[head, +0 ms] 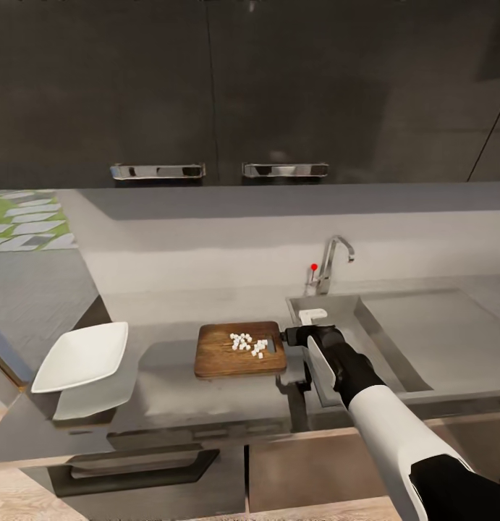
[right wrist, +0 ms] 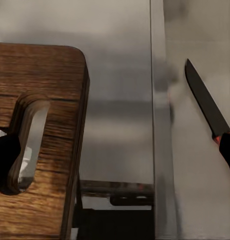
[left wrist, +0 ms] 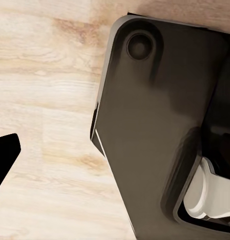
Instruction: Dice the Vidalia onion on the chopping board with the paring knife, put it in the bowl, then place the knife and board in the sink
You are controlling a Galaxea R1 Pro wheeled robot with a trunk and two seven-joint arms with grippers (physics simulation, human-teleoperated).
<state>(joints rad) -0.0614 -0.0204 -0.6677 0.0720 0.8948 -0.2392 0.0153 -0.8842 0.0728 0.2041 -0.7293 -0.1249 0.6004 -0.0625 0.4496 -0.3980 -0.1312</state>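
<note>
Where the chopping board (head: 239, 350) lies on the countertop (head: 206, 405) beside the sink (head: 394, 329), diced onion (head: 248, 344) tops it; your right gripper (head: 291, 336) at its slot edge, finger spread unclear; paring knife (right wrist: 206, 102) in the sink; bowl (head: 82, 356) at the left end.

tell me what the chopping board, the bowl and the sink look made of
Chopping board: looks like wood, brown with streaky grain. Bowl: smooth, plain white, possibly ceramic or plastic. Sink: probably steel, a grey basin with a dull sheen.
</note>
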